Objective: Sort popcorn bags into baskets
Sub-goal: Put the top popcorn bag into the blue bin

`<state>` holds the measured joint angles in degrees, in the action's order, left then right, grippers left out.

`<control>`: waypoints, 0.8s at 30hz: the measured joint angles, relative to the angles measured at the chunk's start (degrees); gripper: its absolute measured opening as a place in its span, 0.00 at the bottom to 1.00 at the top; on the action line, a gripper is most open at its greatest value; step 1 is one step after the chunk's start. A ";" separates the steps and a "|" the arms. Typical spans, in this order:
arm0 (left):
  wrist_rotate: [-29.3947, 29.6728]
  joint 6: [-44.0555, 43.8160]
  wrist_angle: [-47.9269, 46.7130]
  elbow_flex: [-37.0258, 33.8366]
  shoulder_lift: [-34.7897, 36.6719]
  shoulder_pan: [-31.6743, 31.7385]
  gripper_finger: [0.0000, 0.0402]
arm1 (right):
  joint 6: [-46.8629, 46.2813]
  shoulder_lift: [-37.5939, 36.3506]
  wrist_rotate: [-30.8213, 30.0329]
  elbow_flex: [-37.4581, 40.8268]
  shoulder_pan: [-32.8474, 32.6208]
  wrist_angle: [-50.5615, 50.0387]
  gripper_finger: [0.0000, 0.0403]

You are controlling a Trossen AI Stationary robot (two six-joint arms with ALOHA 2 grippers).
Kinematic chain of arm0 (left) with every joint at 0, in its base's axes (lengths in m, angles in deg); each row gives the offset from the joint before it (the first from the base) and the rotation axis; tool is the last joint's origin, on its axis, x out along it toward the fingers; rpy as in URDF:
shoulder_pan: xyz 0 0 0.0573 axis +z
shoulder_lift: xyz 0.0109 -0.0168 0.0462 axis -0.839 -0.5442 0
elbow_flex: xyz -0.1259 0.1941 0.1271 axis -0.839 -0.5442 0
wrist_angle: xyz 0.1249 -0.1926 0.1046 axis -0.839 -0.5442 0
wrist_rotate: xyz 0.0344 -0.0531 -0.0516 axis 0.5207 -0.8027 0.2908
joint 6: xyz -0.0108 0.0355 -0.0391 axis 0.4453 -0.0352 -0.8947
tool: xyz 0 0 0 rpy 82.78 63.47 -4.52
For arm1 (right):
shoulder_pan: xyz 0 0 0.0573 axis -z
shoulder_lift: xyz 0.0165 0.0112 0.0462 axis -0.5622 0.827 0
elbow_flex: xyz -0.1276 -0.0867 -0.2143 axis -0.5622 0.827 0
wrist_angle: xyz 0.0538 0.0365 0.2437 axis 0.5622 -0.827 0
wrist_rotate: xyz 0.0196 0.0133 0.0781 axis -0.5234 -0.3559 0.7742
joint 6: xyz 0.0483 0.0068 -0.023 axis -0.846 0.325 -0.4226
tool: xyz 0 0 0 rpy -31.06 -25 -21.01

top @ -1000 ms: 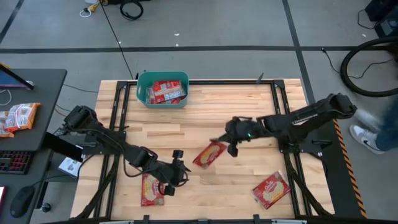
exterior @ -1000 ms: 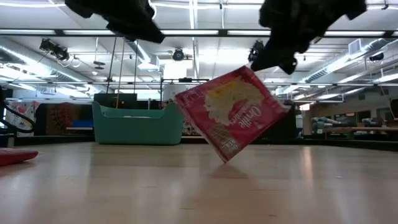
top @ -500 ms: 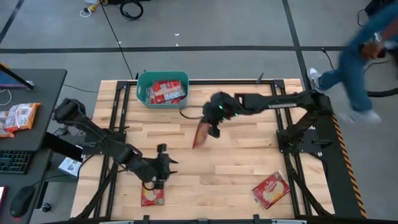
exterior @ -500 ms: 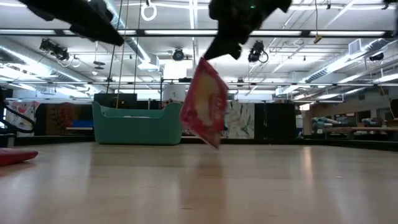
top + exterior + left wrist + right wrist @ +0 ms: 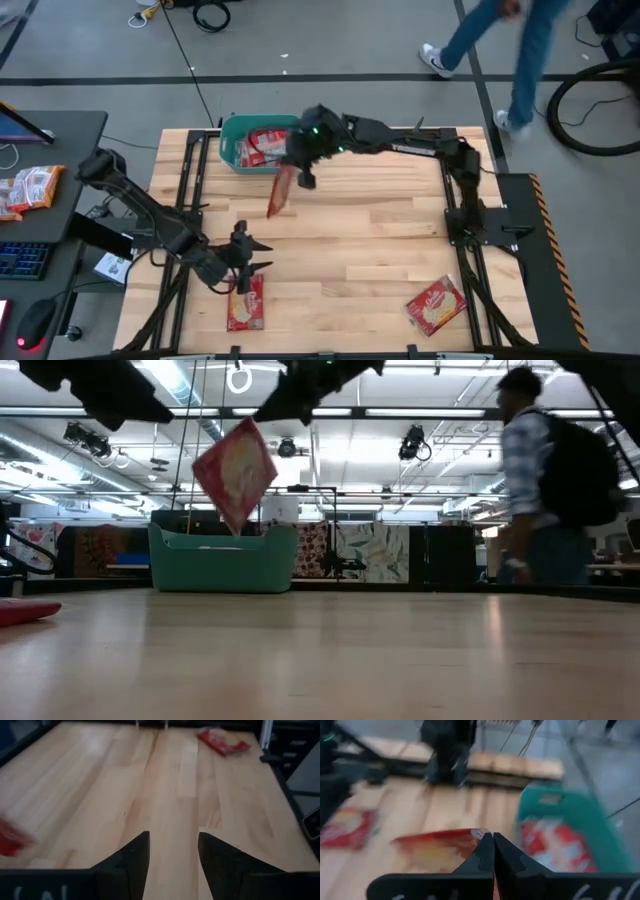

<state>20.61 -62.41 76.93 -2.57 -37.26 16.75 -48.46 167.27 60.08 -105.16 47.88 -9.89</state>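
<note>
Dangling from the clenched right gripper (image 5: pixel 303 172), a popcorn bag (image 5: pixel 281 190) beside the teal basket's (image 5: pixel 228 150) near right corner. Left gripper (image 5: pixel 250 257) spread wide, empty, over the near-left packet (image 5: pixel 245 303).

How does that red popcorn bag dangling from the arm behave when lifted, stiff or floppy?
Probably fairly stiff: the popcorn bag hangs flat from one pinched edge in the right gripper. Likely light, since that narrow pinch holds it. Held so, it may swing.

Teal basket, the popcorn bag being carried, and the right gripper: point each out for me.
Teal basket (image 5: pixel 228 148): high view, on its left wall.
Carried popcorn bag (image 5: pixel 281 190): high view, middle of the hanging packet.
Right gripper (image 5: pixel 303 176): high view, at its fingertips, pinching the bag's top edge.
</note>
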 joint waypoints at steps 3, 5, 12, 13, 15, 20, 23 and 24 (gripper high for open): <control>1.34 2.42 0.18 0.00 1.83 -1.14 0.43 | 3.36 4.79 0.28 -8.59 1.64 0.13 0.00; 3.23 2.69 -0.41 0.00 3.03 -2.06 0.43 | 5.64 7.83 0.27 -13.63 2.95 0.06 0.00; 5.80 2.65 -0.02 0.02 6.16 -4.08 0.43 | 10.31 15.50 3.01 -21.14 7.91 9.22 0.00; 6.24 2.49 0.04 0.02 6.17 -4.10 0.43 | 10.33 16.32 3.88 -20.97 8.70 11.14 0.00; 7.25 1.51 0.10 0.02 6.17 -4.04 0.43 | 10.22 17.93 5.29 -21.01 10.19 15.33 0.00; 8.60 -1.26 0.34 0.02 6.17 -3.58 0.43 | 9.98 22.66 10.41 -21.01 13.25 23.44 0.01; 8.77 -2.79 0.42 0.02 6.17 -3.55 0.43 | 8.41 25.47 14.45 -21.01 14.70 25.95 0.01; 8.83 -3.33 0.44 0.02 6.17 -3.55 0.43 | 7.68 26.33 14.78 -21.01 15.08 26.28 0.01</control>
<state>29.45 -65.74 77.38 -2.55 -31.09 13.20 -40.79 193.60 74.86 -126.17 62.95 16.39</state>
